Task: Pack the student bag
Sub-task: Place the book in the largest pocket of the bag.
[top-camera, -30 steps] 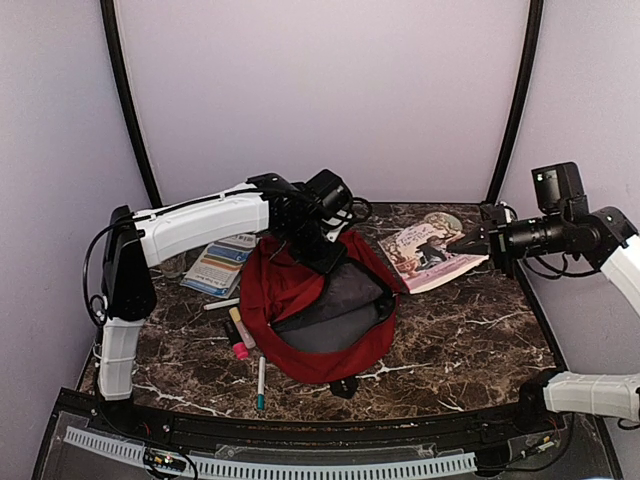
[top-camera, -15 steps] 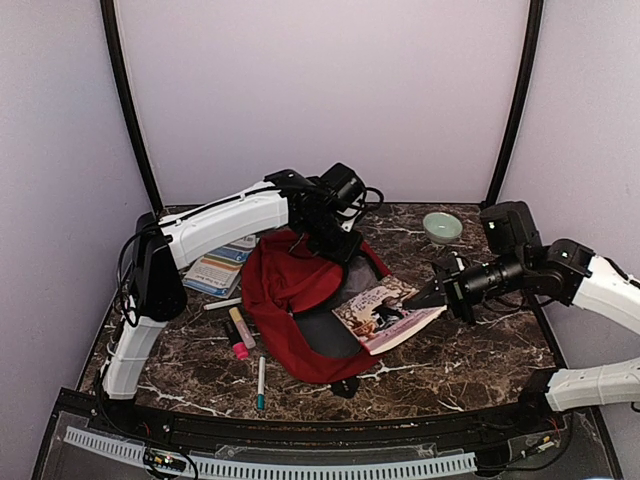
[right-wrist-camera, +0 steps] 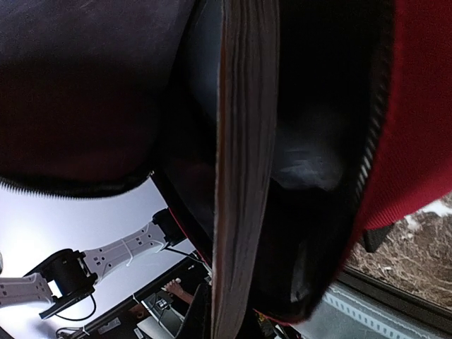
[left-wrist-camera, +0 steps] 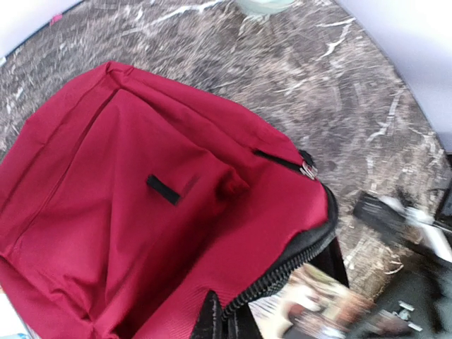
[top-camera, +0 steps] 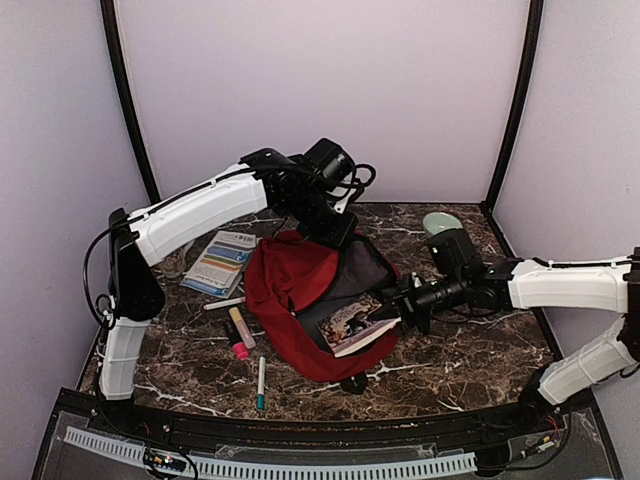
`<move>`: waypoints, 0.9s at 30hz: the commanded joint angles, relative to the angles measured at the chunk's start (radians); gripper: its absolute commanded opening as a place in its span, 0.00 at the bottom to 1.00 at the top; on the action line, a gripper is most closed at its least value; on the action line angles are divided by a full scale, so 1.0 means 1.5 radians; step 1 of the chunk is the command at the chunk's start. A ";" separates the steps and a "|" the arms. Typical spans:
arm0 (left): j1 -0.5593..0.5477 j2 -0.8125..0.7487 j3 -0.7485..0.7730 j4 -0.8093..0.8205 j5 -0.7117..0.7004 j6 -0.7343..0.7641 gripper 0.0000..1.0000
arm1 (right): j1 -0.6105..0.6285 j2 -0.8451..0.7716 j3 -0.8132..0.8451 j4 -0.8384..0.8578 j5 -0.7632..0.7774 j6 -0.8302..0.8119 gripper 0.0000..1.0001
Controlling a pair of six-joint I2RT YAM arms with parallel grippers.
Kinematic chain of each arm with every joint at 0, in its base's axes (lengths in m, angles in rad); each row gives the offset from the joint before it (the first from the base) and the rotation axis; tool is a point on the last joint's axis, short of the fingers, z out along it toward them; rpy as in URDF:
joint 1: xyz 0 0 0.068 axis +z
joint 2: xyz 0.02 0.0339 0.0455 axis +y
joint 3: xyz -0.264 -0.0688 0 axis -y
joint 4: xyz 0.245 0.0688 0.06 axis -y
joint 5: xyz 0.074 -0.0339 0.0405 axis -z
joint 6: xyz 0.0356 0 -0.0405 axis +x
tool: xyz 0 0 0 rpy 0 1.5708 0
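The student bag [top-camera: 290, 290], red with a grey lining, lies open in the middle of the table. My left gripper [top-camera: 337, 234] is shut on the bag's upper flap at the black zipper edge [left-wrist-camera: 296, 254] and holds it raised. My right gripper [top-camera: 405, 303] is shut on a picture book [top-camera: 355, 322], whose far end sits in the bag's mouth. In the right wrist view the book [right-wrist-camera: 244, 176] is seen edge-on between my fingers, with the dark bag interior [right-wrist-camera: 318, 162] around it. The left wrist view shows the flap [left-wrist-camera: 155, 198] from above and the book [left-wrist-camera: 318, 304] below the zipper.
Left of the bag lie a blue booklet [top-camera: 220, 262], a white pen [top-camera: 222, 303] and a pink-capped highlighter [top-camera: 238, 333]. A teal-tipped pen [top-camera: 261, 383] lies near the front. A pale green bowl [top-camera: 441, 222] stands at the back right.
My right gripper carried the book from the table's back right down and left into the bag's mouth. My left gripper raised the flap higher.
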 commanded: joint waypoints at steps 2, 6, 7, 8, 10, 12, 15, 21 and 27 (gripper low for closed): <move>-0.023 -0.108 -0.044 0.019 0.010 0.013 0.00 | -0.015 0.065 0.074 0.123 -0.016 -0.090 0.00; -0.025 -0.153 -0.079 0.029 0.017 0.008 0.00 | -0.046 0.113 0.120 0.161 -0.032 -0.139 0.00; -0.025 -0.160 -0.083 0.031 0.018 0.006 0.00 | -0.052 0.119 0.132 0.160 -0.026 -0.161 0.00; -0.025 -0.164 -0.084 0.030 0.017 0.004 0.00 | -0.057 0.123 0.147 0.149 -0.007 -0.194 0.00; -0.025 -0.168 -0.083 0.032 0.023 -0.001 0.00 | -0.058 0.128 0.169 0.145 0.033 -0.276 0.00; -0.024 -0.165 -0.084 0.037 0.038 -0.004 0.00 | -0.058 0.141 0.175 0.163 0.054 -0.320 0.00; -0.025 -0.153 -0.084 0.057 0.079 -0.013 0.00 | -0.055 0.154 0.150 0.236 0.062 -0.357 0.00; -0.025 -0.121 -0.090 0.092 0.136 -0.038 0.00 | -0.050 0.145 0.057 0.304 0.111 -0.409 0.00; -0.025 -0.095 -0.093 0.131 0.178 -0.042 0.00 | -0.050 0.131 0.024 0.246 0.125 -0.461 0.00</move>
